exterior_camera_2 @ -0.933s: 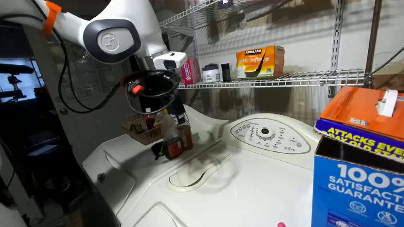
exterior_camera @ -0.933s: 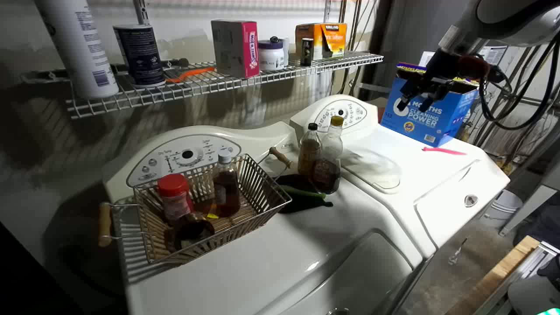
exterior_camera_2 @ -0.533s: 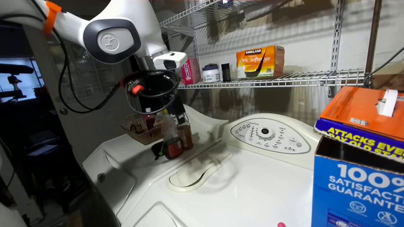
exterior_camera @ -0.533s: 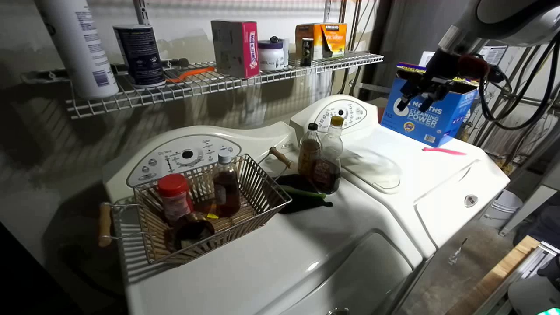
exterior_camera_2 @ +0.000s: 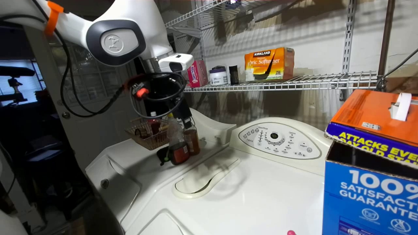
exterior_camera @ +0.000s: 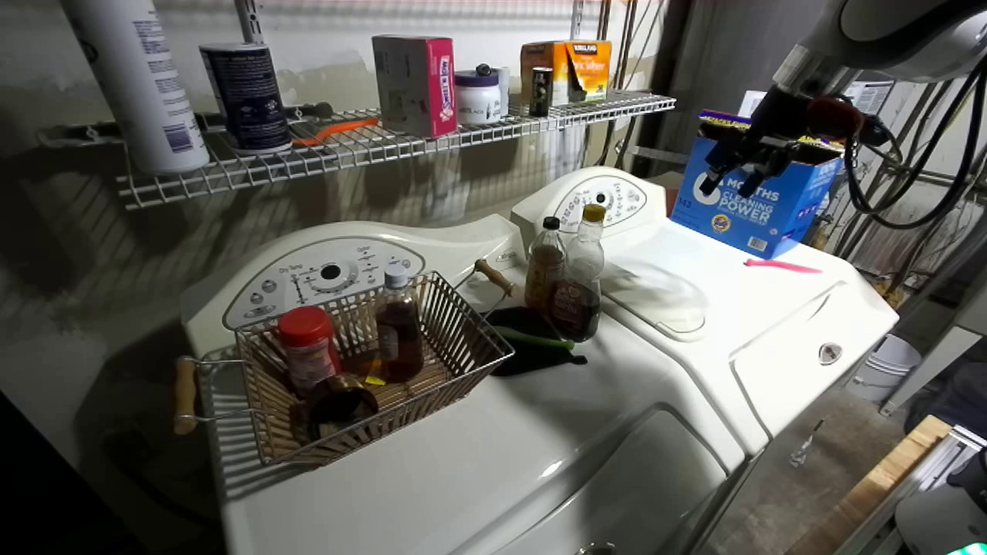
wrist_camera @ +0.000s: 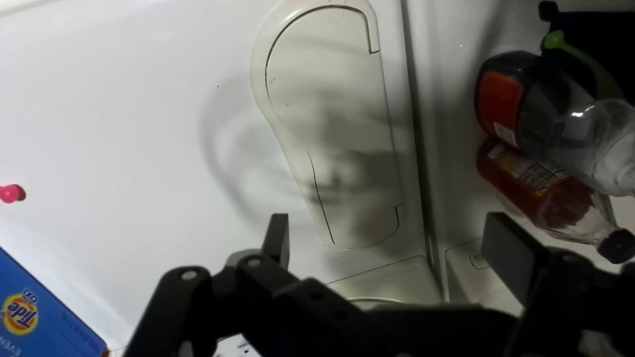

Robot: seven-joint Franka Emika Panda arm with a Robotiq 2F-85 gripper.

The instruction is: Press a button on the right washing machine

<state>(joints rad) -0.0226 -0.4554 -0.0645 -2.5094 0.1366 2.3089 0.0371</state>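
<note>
The right washing machine [exterior_camera_2: 254,199] is white and glossy, with an oval control panel [exterior_camera_2: 281,140] at its back. The panel has a dial with a dark centre [exterior_camera_2: 274,135] and small buttons around it. The panel also shows in an exterior view [exterior_camera: 613,196], partly behind bottles. My gripper [exterior_camera: 729,183] is open and empty, held in the air above this machine. In the wrist view the fingers [wrist_camera: 387,223] are wide apart over the lid, near an oval dispenser cover [wrist_camera: 337,124]. Only a small corner of the panel [wrist_camera: 235,347] shows there; the gripper hides the rest.
Two bottles [exterior_camera: 546,266] [exterior_camera: 578,293] stand on the neighbouring white machine [exterior_camera: 432,478], beside a wire basket [exterior_camera: 370,370] of jars. A blue Tide box [exterior_camera: 744,196] and a pink object [exterior_camera: 783,266] are on the right machine. A wire shelf [exterior_camera_2: 326,83] overhangs the panels.
</note>
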